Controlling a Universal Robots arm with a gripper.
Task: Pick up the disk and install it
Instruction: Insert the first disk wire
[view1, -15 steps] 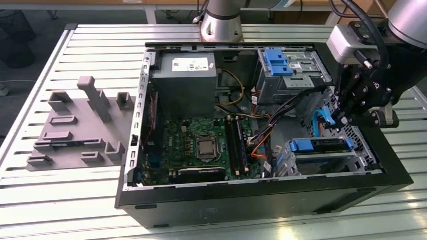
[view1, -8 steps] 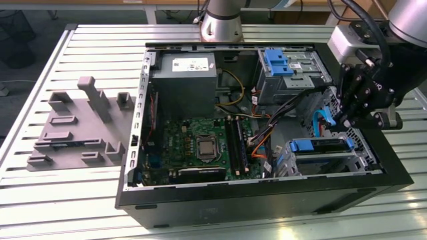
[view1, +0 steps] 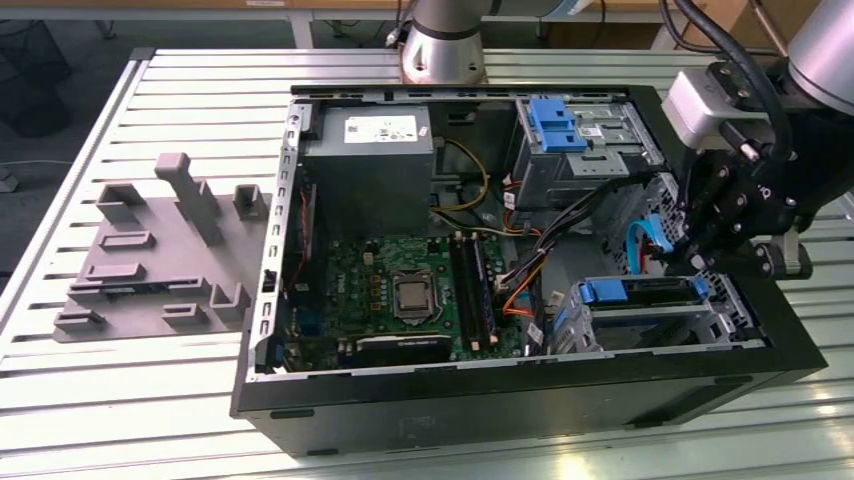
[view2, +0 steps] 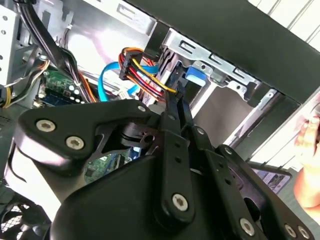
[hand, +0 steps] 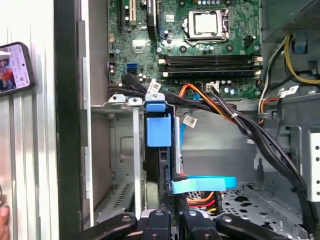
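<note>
Crowding the claw (view1: 703, 262): cables (view1: 587, 215) beside the disk (view1: 641, 291).

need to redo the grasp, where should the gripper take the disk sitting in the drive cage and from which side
Probably by the disk's exposed upper edge, near the blue rail frame. It stands on edge in the metal drive cage, whose walls cover its flat faces, so come straight down from the open top of the computer case, where the gripper hovers now, minding the cables beside it.

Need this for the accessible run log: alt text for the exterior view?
A black robot gripper hangs over the drive cage at the exterior view's right of an open black computer case, just above the disk with its blue plastic rail frame. A green motherboard lies mid-case.
</note>
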